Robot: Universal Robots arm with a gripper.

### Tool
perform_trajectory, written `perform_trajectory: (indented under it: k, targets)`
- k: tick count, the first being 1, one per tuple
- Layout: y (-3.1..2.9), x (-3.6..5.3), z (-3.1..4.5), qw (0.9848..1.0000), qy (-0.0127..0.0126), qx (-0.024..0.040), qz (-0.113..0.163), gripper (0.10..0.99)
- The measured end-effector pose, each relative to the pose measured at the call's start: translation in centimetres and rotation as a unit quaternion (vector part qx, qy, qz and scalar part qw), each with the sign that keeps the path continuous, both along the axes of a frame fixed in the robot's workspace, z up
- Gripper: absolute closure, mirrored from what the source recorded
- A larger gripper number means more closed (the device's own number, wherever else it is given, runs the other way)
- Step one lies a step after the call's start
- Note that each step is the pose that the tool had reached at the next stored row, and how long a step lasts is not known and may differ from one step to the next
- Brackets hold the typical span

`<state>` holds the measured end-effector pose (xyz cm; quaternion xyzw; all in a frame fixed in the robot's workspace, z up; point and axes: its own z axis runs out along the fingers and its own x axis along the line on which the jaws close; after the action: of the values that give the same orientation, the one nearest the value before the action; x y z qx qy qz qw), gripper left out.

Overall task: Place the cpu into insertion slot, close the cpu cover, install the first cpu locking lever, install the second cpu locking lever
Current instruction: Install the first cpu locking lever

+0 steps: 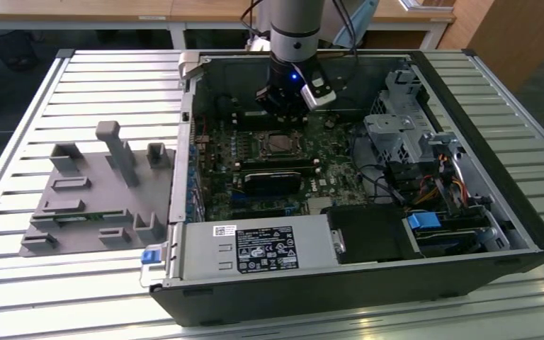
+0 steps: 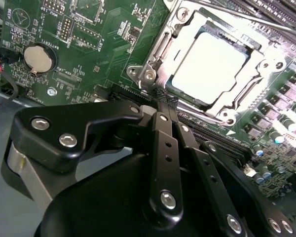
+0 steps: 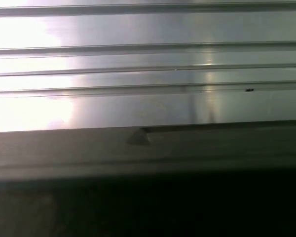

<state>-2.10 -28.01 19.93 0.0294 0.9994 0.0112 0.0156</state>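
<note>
Inside an open computer case [image 1: 499, 212] lying on a slatted metal table [image 1: 26, 297], with the arm [image 1: 296, 28] reaching down from the far side to the green motherboard [image 1: 253, 177]. Gripper [image 2: 160, 96] low over the board, just beside the far edge of the insertion slot [image 1: 277, 144] in the exterior view; fingers [image 2: 164, 143] drawn together to a narrow tip in the second wrist view, nothing seen between them, that tip just at the slot's silvery rim, beside a lever hook and screw [image 2: 148, 75] at its corner. Cpu [image 2: 207, 66] already seated in the slot, pale square face showing bright. Cpu cover [image 2: 187, 37] lying down flat around the chip, framing it through the window. Thin lever rods along the frame's edges; whether latched, cannot tell. Round coin battery [image 2: 38, 58] on the board well apart from the socket. Black rectangular module [image 1: 277, 173] just near of the slot in the exterior view, a labelled power supply [image 1: 253, 249] at the near edge of the case, a drive bay with a blue tab [image 1: 426, 221] toward the exterior view's right. Grey plastic fixture [image 1: 93, 191] on the table outside the case, at the exterior view's left. Slatted metal surface and a dark edge in the first wrist view.
</note>
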Motion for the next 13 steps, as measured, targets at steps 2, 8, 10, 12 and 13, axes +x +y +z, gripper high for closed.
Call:
perform_trajectory:
  k: [2, 8, 10, 12, 13]
  targets:
    - [0.02, 0.01, -0.10, 1.0000, -0.0003, -0.0017, 0.000, 0.980]
    - [0.15, 0.01, -0.30, 1.0000, 0.0001, -0.0038, 0.000, 0.980]
    - [0.22, 0.02, -0.34, 1.0000, 0.0000, -0.0037, 0.000, 0.980]
    - [0.25, 0.03, -0.35, 1.0000, -0.0001, -0.0034, 0.000, 0.980]
    - [0.26, 0.03, -0.31, 1.0000, -0.0003, -0.0032, 0.000, 0.980]
